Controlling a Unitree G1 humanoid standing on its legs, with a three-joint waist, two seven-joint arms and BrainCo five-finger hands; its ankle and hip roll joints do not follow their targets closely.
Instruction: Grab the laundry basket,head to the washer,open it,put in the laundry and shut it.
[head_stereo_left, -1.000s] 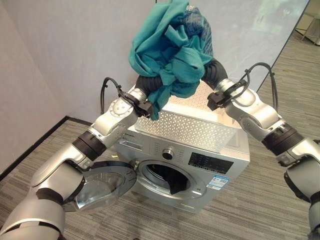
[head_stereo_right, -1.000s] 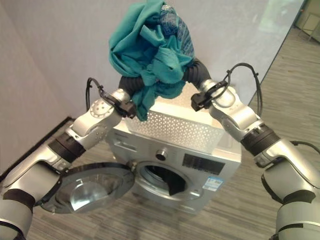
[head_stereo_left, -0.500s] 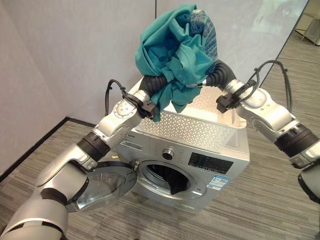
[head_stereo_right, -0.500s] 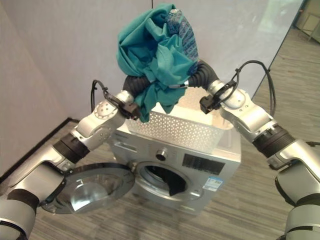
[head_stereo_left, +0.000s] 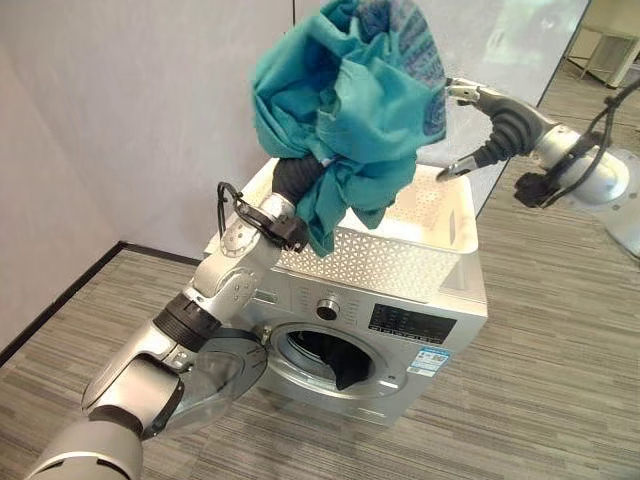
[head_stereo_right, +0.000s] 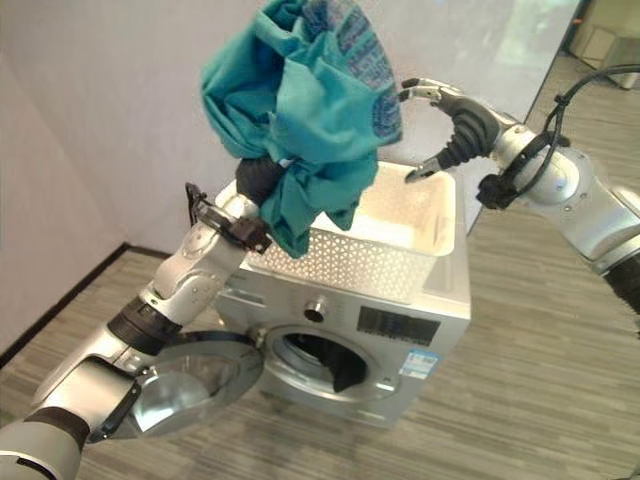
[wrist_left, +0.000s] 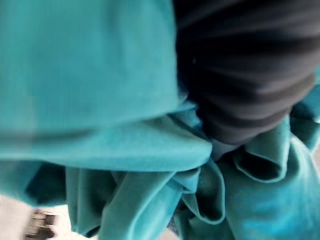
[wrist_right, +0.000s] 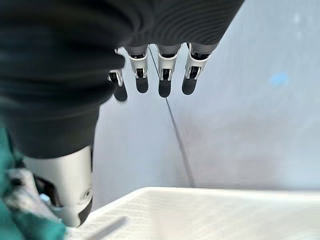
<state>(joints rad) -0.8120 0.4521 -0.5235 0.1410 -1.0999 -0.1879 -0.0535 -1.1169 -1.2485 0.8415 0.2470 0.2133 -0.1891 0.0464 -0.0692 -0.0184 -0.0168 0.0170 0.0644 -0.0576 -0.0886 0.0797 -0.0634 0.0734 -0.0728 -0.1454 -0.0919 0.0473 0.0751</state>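
A bundle of teal laundry (head_stereo_left: 345, 100) hangs high over the white perforated basket (head_stereo_left: 400, 262), which stands on top of the silver washer (head_stereo_left: 420, 320). My left hand (head_stereo_left: 292, 180) is buried in the bundle from below; teal cloth (wrist_left: 100, 100) wraps round its dark cover and hides its fingers. To the right of the bundle and apart from it, my right hand (head_stereo_left: 500, 125) is open, its fingers (wrist_right: 165, 75) straight above the basket's rim (wrist_right: 225, 210). The washer's round door (head_stereo_left: 205, 385) stands swung open to the left. A dark piece of cloth lies in the drum opening (head_stereo_left: 322, 355).
A grey wall runs behind the washer, with a glass partition (head_stereo_left: 520, 40) to its right. A dark skirting strip (head_stereo_left: 60, 300) runs along the floor at the left. Striped carpet (head_stereo_left: 540, 400) lies in front of and to the right of the washer.
My right hand has let go of the teal bundle and drawn away to the right with its fingers spread. The left arm alone holds the bundle up. The camera has shifted slightly.
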